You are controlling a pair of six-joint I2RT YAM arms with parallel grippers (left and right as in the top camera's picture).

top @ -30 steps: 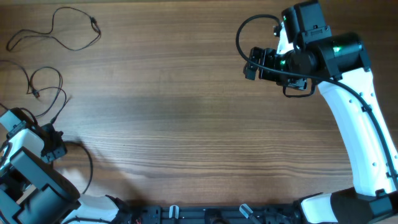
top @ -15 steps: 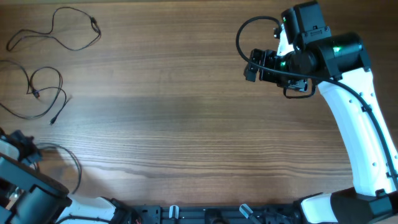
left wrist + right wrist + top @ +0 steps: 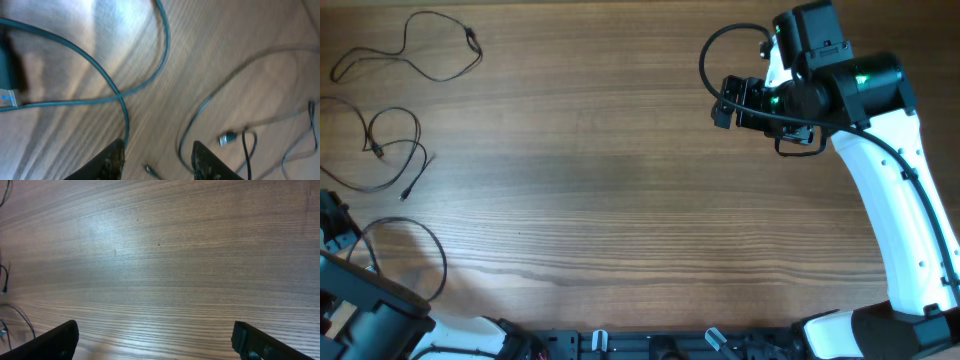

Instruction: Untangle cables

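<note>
Because the cables (image 3: 380,151) lie as loose loops at the upper left of the overhead frame, just above the left gripper (image 3: 159,161), whose jaws stand parted and empty, that arm is far nearer than the wide-open right gripper (image 3: 156,341) at upper right.

The middle of the bench (image 3: 620,200) is bare wood from near to far, wide enough to pass. At the far left lie two loops of thin cables (image 3: 380,150). The right arm (image 3: 880,200) stands along the right side. The left arm (image 3: 365,315) and a loose thin cable loop (image 3: 444,265) fill the near left corner.
</note>
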